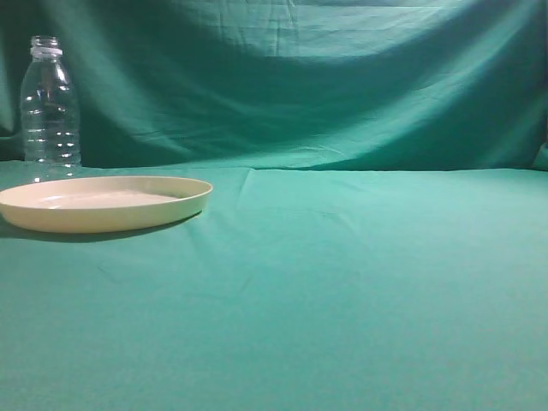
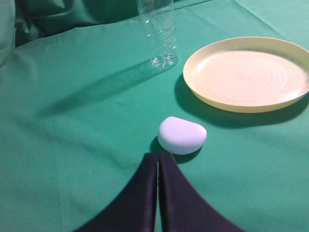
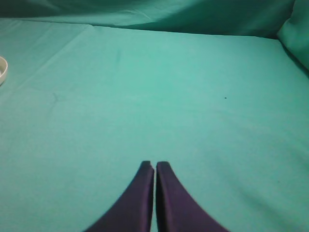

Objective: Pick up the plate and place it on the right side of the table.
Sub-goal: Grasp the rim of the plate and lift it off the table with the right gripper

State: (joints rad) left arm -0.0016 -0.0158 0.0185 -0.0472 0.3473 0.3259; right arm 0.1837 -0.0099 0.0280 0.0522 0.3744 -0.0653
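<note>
The cream-yellow plate (image 1: 103,203) lies flat on the teal table (image 1: 342,282) at the left. It also shows in the left wrist view (image 2: 248,73) at the upper right, and a sliver of its rim shows at the left edge of the right wrist view (image 3: 2,70). My left gripper (image 2: 158,155) is shut and empty, low over the cloth, well short of the plate. My right gripper (image 3: 155,165) is shut and empty over bare cloth, far to the right of the plate. Neither gripper shows in the exterior view.
A clear plastic bottle (image 1: 50,107) stands upright behind the plate, seen also in the left wrist view (image 2: 159,34). A small white rounded object (image 2: 181,135) lies just beyond my left fingertips. The teal backdrop (image 1: 300,77) rises behind the table.
</note>
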